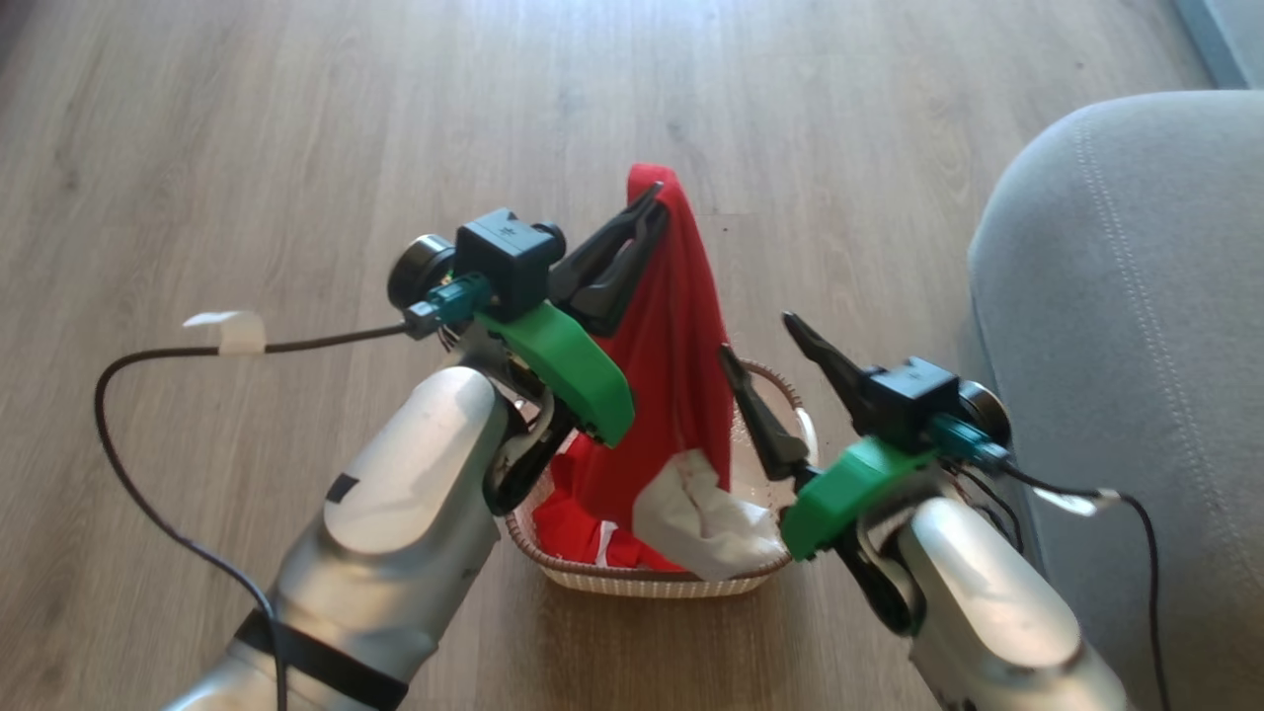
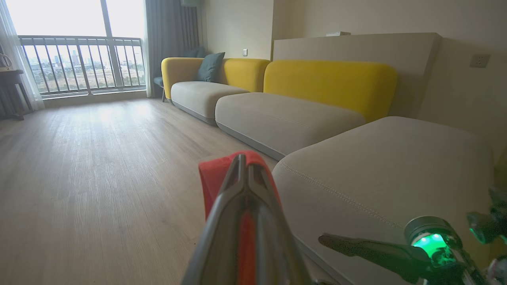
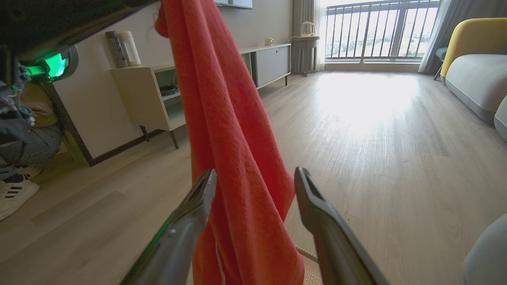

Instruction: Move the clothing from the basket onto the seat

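The red clothing [image 1: 671,326] hangs in a long fold from my left gripper [image 1: 652,197], which is shut on its top end high above the basket [image 1: 642,581]. The lower end, with a white patch, still lies in the basket. In the left wrist view the shut left gripper [image 2: 242,158] pinches red clothing [image 2: 212,174] beside the grey seat [image 2: 388,166]. My right gripper [image 1: 758,336] stands open just right of the hanging fabric. In the right wrist view the clothing [image 3: 225,118] drops between the spread fingers of the right gripper [image 3: 255,174]. The seat [image 1: 1136,296] is to the right.
Wooden floor [image 1: 296,148] lies all around the basket. Black cables trail from both wrists. A low cabinet [image 3: 146,99] stands along the wall, and a person's shoe [image 3: 14,192] rests on the floor near it. Yellow-backed sofas [image 2: 277,99] line the far wall.
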Robot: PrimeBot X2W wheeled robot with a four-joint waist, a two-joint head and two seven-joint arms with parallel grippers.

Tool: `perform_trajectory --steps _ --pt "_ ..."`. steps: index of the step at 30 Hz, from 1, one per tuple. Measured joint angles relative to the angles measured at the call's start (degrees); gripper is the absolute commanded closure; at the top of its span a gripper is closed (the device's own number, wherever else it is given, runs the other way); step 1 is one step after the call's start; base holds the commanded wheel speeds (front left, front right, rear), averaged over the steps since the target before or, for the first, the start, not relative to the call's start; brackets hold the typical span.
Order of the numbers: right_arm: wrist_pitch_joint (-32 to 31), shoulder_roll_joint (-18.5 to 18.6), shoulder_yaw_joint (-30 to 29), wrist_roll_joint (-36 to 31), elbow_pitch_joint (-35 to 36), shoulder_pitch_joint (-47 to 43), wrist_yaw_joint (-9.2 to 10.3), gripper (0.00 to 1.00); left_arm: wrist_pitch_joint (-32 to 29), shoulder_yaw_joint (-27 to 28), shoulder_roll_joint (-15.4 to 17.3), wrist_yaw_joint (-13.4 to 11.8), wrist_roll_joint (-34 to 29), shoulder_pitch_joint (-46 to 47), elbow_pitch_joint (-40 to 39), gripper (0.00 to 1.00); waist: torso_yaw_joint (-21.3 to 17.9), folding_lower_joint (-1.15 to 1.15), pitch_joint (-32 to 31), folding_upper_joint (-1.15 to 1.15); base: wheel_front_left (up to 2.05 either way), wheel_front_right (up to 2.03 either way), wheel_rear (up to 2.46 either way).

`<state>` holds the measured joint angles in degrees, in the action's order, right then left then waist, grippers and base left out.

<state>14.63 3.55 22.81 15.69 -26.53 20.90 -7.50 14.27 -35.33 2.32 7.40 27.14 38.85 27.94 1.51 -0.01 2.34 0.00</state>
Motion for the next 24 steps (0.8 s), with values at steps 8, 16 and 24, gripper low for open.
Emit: perform_trajectory --steps 8,16,24 --pt "0.00 0.04 5.55 0.08 -7.94 5.54 0.00 0.00 0.00 -4.37 0.01 0.00 1.85 0.59 -1.33 1.00 2.89 0.00 0.54 0.00 0.00 0.00 0.00" --pt "0.00 0.04 7.38 1.03 -17.93 8.51 0.00 0.00 0.01 -9.92 0.03 0.00 4.88 3.29 -5.05 1.00 6.76 0.00 1.28 0.00 0.00 0.00 0.00" --pt "0.00 0.08 8.76 3.55 -22.70 9.23 0.00 1.00 0.01 -13.80 0.07 -0.56 7.01 4.83 -6.99 1.00 10.39 0.00 2.23 0.00 0.00 0.00 0.00"
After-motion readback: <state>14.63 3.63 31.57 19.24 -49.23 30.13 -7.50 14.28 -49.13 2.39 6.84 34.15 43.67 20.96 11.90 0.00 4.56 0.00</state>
